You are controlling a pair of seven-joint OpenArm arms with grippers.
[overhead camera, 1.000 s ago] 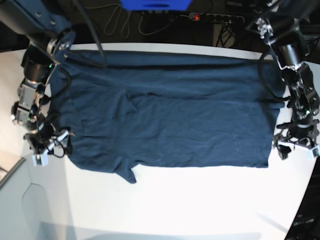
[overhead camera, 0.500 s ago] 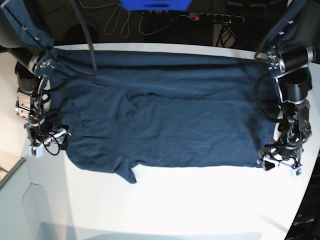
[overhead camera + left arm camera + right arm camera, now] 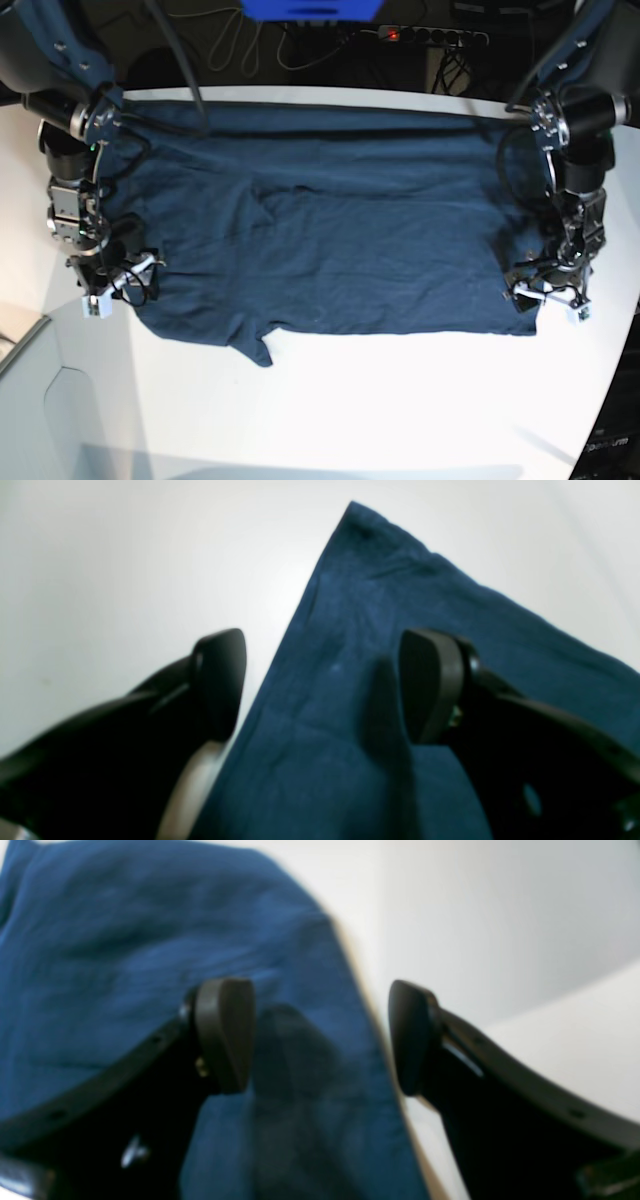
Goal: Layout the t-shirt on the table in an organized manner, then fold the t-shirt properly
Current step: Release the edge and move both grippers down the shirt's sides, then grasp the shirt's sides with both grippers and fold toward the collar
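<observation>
T-shirt: flat on table, as before.
Left hand: moved inward over hem, apart.
Right hand: shifted onto edge, apart.

Soft matt cloth t-shirt on smooth glossy table.

A glossy white table with a curved far edge is seen, and a dark navy t-shirt is spread flat across its far half, reaching almost from the left side to the right. A wide bare strip of tabletop is left at the near side. One small flap of cloth is pointed toward the near edge.
</observation>
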